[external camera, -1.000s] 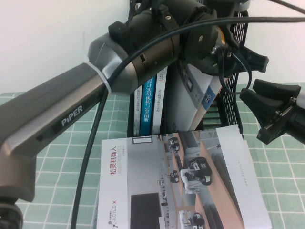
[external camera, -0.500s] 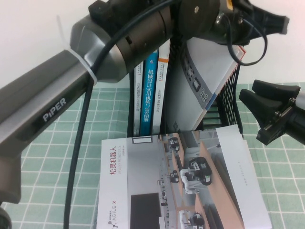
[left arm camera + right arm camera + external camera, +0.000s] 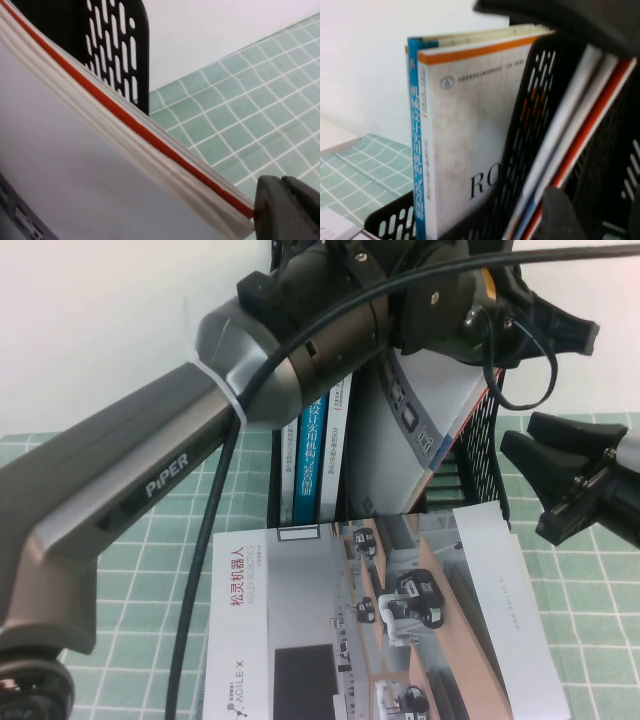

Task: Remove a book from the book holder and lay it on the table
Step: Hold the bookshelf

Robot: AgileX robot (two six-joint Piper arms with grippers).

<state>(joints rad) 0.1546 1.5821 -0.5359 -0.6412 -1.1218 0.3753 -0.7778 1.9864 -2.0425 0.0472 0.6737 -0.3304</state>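
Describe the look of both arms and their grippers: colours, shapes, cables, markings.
The left arm is dark grey with silver panels, white "PIPER" lettering, a white zip tie and black cables. The left gripper and the right gripper are matte black, with angular, wedge-shaped fingers.

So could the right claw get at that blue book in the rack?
Probably not easily. The right claw sits open beside the rack, the blue book is in a far compartment, and the left claw with its arm crowds the top.
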